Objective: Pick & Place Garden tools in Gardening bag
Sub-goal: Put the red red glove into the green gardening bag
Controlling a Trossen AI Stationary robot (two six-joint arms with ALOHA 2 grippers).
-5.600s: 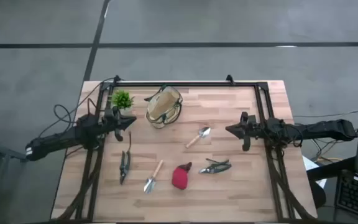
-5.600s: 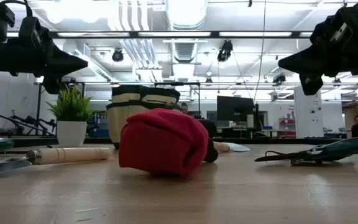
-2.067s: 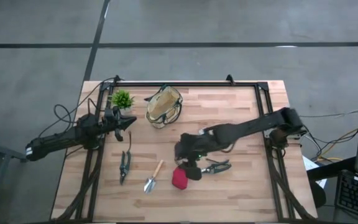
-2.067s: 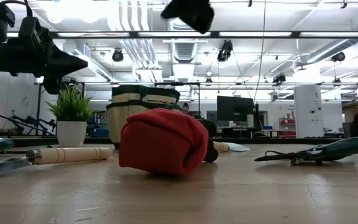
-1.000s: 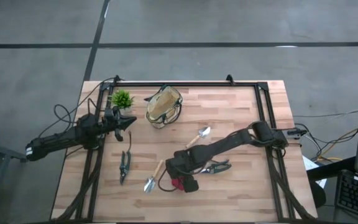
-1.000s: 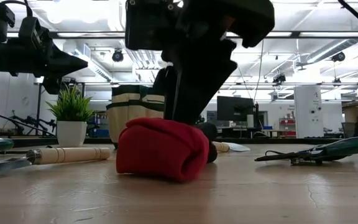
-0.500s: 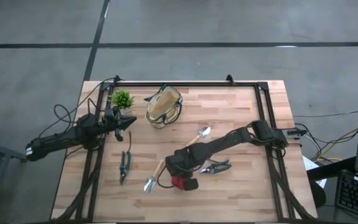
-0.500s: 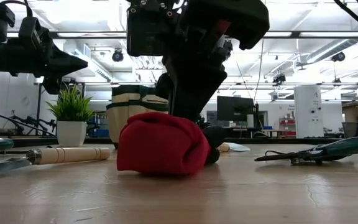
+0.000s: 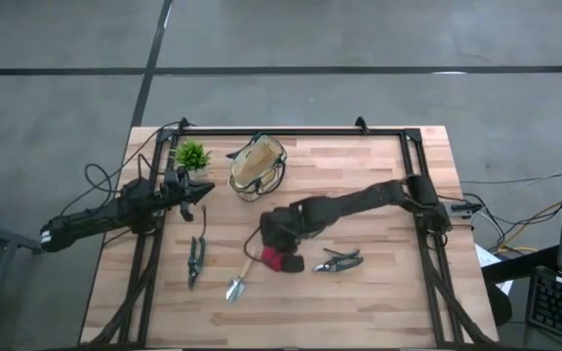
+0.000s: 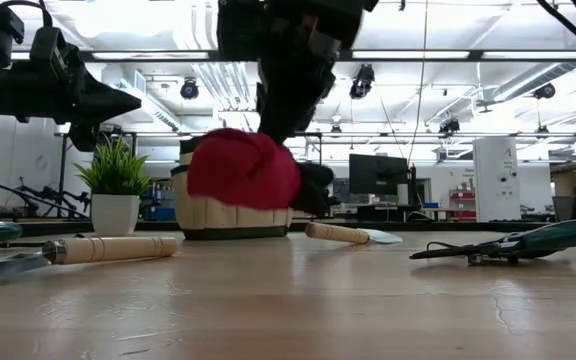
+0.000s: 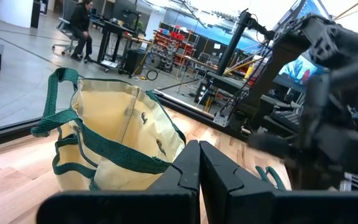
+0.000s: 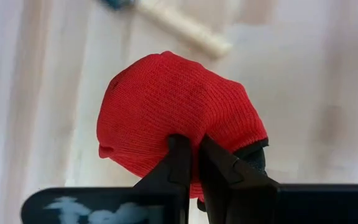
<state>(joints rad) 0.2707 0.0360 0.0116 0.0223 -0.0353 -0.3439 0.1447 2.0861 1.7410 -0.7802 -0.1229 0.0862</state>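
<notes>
Quick tally from here: two trowels, one [image 9: 237, 279] near the front edge, the other [image 10: 350, 234] lying mid-table. Two pairs of shears, the dark pair [image 9: 195, 256] and the grey pair [image 9: 338, 261]. One red bulb-shaped item [image 9: 271, 259]. One gardening bag [image 9: 257, 166], one potted plant [image 9: 192, 155]. Two robot arms over the table.

Two dark jointed arms [image 9: 359, 203], black fingers [image 12: 180, 163].
</notes>
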